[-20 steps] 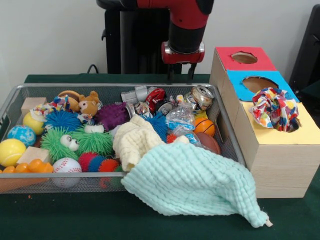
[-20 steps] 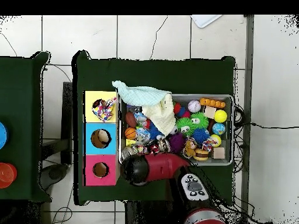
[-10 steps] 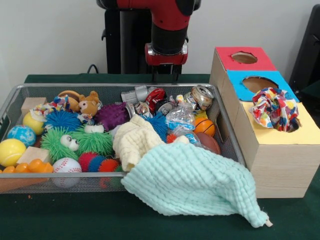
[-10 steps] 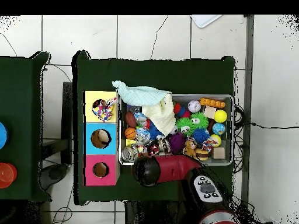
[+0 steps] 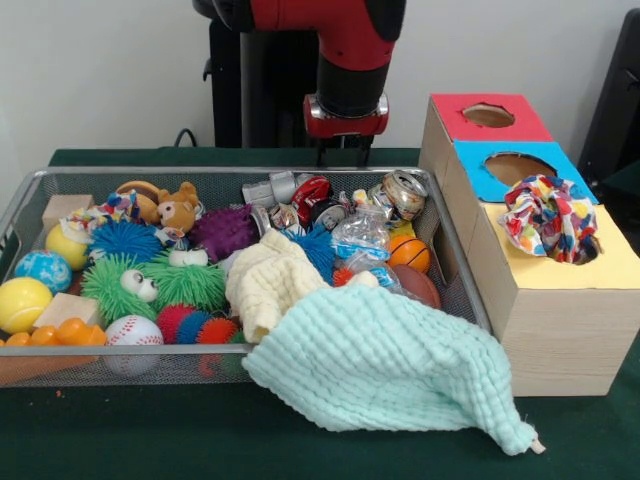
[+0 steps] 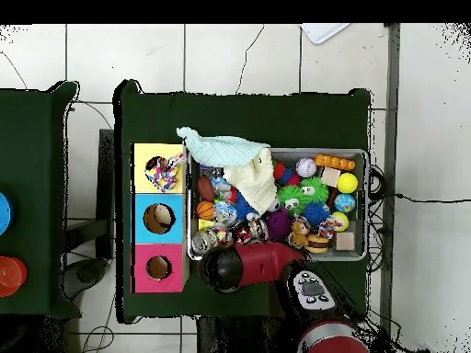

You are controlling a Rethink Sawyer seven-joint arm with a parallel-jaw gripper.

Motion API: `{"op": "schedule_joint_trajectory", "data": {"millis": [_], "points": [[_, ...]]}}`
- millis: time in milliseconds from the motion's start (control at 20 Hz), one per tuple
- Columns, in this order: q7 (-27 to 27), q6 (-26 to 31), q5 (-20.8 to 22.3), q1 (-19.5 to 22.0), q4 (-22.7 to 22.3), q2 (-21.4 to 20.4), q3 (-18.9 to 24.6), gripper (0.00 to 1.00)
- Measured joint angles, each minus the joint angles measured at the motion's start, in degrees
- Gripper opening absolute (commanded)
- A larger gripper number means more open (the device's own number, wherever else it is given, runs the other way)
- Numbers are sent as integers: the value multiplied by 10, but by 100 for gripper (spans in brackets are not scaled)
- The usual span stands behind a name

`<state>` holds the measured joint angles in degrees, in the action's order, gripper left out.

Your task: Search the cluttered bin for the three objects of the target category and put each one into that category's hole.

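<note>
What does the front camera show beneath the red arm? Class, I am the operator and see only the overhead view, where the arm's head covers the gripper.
Observer: The gripper hangs at the far side of the wire mesh bin, its fingertips down behind the rim and touching nothing in it.
Operator: What lies nearest below it?
Observer: The green-covered table behind the bin. A crushed red metal can is lying against the bin's far wall, with a crushed silver drink can beside it.
Operator: Is the patterned cloth fully down the yellow hole?
Observer: No. The multicoloured patterned cloth bulges up out of the yellow-topped wooden box section.
</note>
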<state>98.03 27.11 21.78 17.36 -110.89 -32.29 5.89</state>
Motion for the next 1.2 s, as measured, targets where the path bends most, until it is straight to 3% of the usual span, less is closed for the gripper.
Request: {"op": "schedule_joint_trajectory", "data": {"millis": [350, 1200], "points": [[0, -4, 0, -21, 19, 24, 0, 100], [0, -29, 0, -24, 37, 65, -1, 100]]}}
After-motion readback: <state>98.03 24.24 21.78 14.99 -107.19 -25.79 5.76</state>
